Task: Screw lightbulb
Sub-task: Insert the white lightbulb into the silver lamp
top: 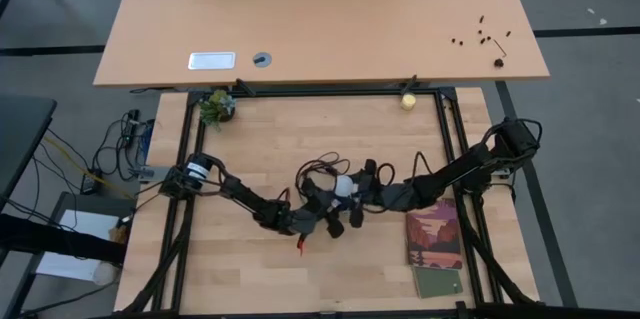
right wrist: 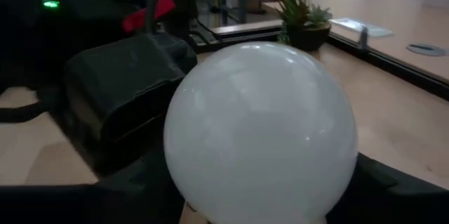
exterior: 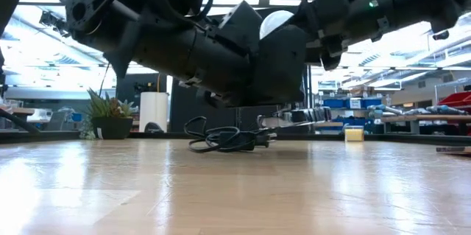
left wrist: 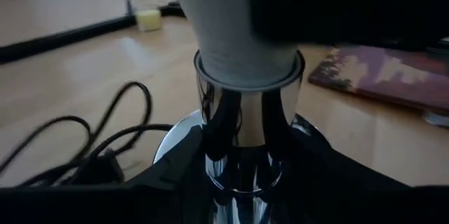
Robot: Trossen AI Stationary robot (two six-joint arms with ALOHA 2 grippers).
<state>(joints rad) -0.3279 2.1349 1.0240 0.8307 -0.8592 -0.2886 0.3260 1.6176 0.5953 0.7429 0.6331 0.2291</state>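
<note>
White glass is sitting in my right gripper, which is clasping the lightbulb mid-table so its base is entering the chrome socket. I am clamping that socket with the left gripper, so twisting won't spin it.

The high view looks straight down on the whole table; the low view looks level across it. Both wrist views sit very close to the lightbulb, shared by all four.
</note>
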